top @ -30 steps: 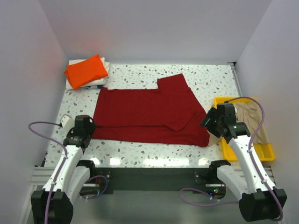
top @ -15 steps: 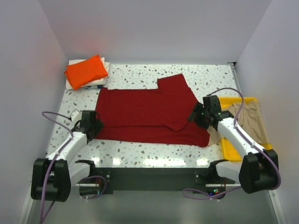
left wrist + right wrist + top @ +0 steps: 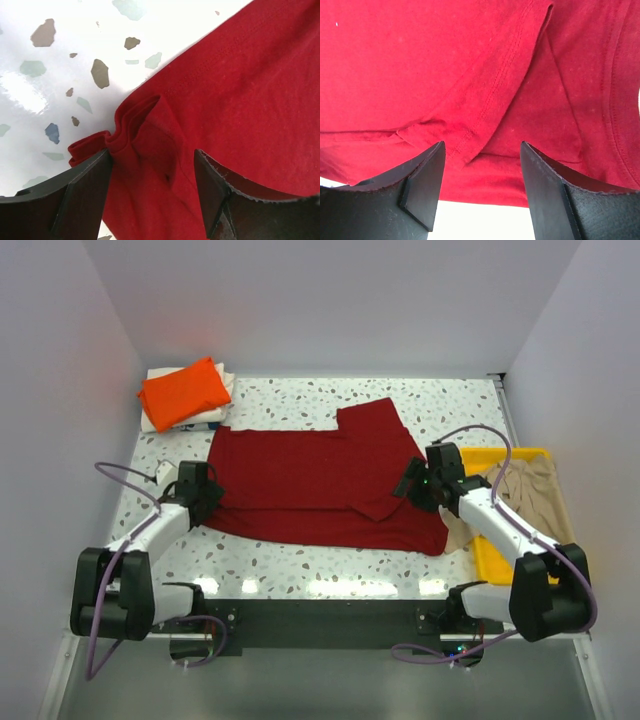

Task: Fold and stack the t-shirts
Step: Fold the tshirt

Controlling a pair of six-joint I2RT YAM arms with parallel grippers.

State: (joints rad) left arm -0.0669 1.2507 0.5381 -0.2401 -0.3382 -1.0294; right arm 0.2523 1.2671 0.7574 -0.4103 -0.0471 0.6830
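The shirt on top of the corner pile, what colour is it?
That shirt is bright orange, seen best in the top external view.

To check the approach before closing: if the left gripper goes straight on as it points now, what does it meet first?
Most likely the bunched edge of the dark red t-shirt, which lies between the open fingers of the left gripper. The table is right beneath it, though depth is hard to judge.

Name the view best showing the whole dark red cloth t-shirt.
Top external: the dark red cloth t-shirt lies almost whole in frame. Left wrist shows only its bunched edge; right wrist only a folded hem.
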